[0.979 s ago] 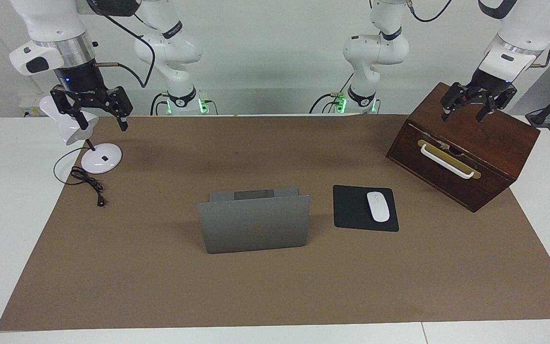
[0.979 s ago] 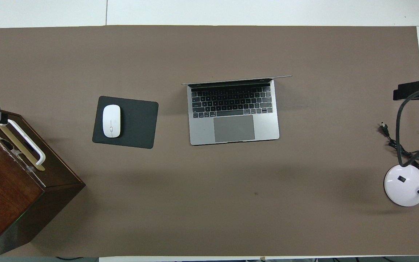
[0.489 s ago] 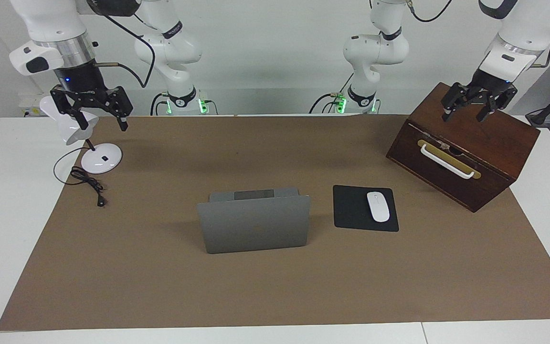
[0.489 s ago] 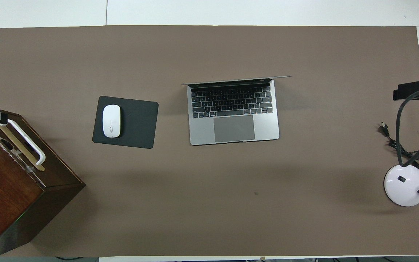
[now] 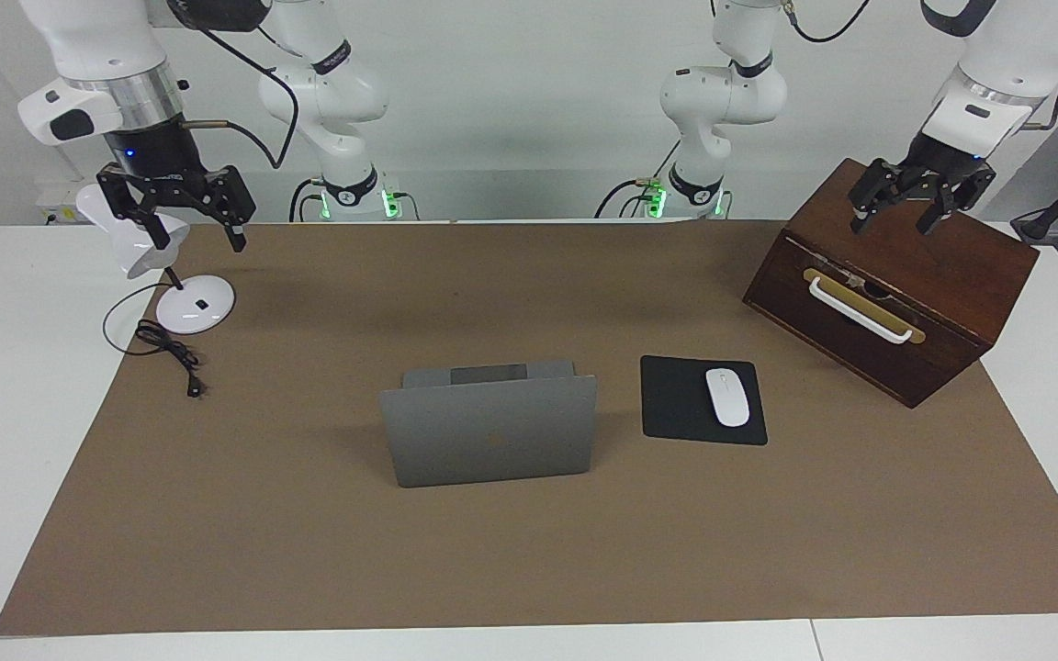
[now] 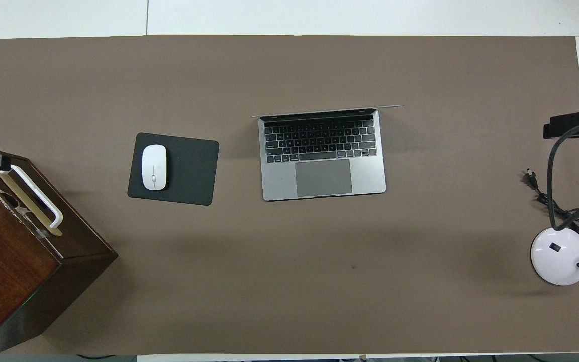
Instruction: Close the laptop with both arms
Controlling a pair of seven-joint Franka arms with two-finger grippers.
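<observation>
Silver-grey metal marks the laptop, which stands open mid-table on a brown mat, lid upright, keyboard facing the robots. Just beside it, toward the left arm's end, a white mouse rests on a black mouse pad. The left gripper hangs over a dark wooden drawer box, fingers spread and holding nothing. The right gripper hangs beside a white desk lamp at the right arm's end, fingers likewise parted and empty. Both are well apart from the laptop.
</observation>
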